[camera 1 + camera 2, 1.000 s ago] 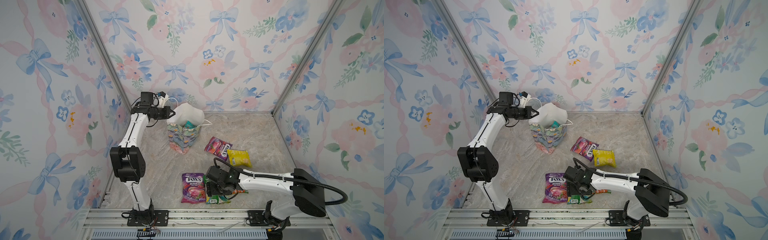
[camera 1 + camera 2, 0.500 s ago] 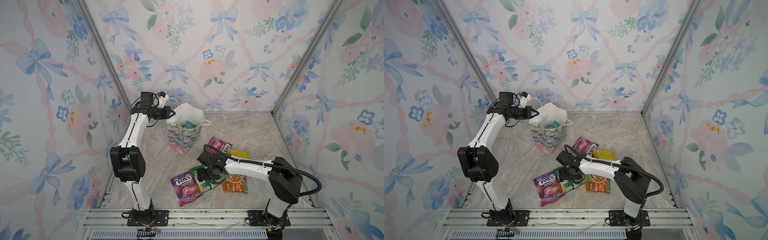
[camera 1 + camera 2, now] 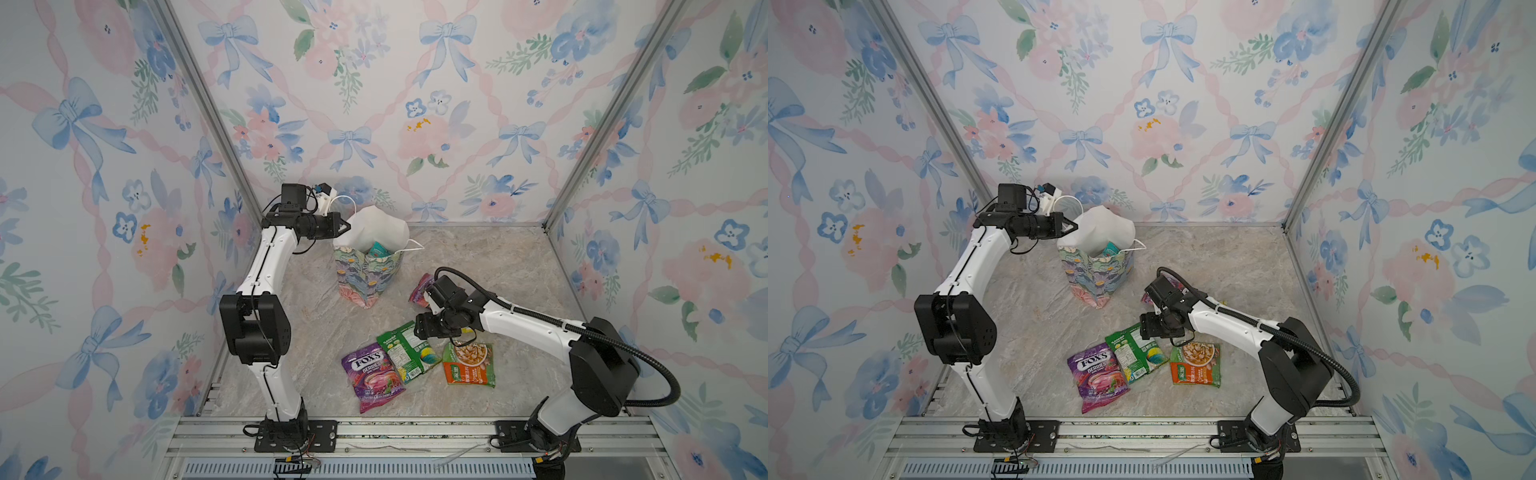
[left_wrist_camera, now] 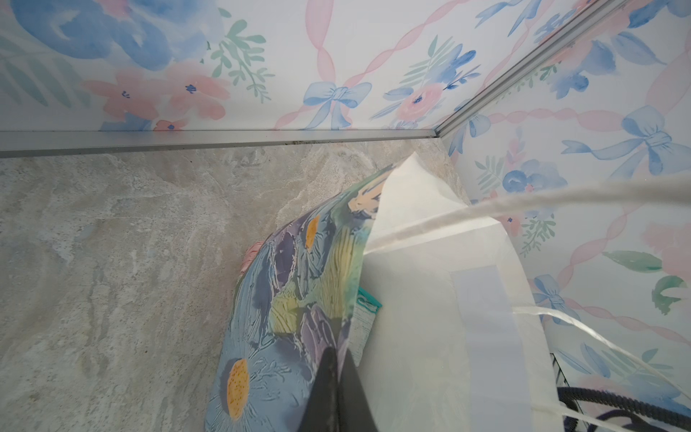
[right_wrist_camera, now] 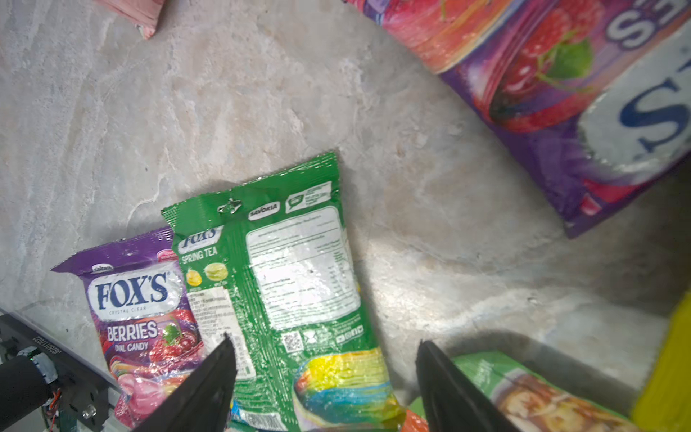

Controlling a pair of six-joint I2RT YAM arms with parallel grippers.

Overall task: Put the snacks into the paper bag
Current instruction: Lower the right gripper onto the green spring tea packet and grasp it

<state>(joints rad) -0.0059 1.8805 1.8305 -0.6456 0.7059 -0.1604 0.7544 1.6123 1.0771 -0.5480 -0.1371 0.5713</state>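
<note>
Marbled table (image 3: 478, 257): left end effector (image 3: 347, 226) pinches the paper bag (image 3: 365, 274) rim, propping it open; right end effector (image 3: 417, 326) spread over the FOX'S Spring Tea packet (image 3: 409, 353).

My right end effector (image 5: 325, 348) hung with jaws spread over the green Spring Tea packet (image 5: 291, 269), which overlapped the purple Berries packet (image 5: 138, 306) on the worktop (image 5: 187, 112).

Floral bow-patterned wallpaper walls (image 3: 415, 124) enclose a marbled grey-beige floor (image 3: 478, 257), joined by aluminium corner posts (image 3: 203, 95).
</note>
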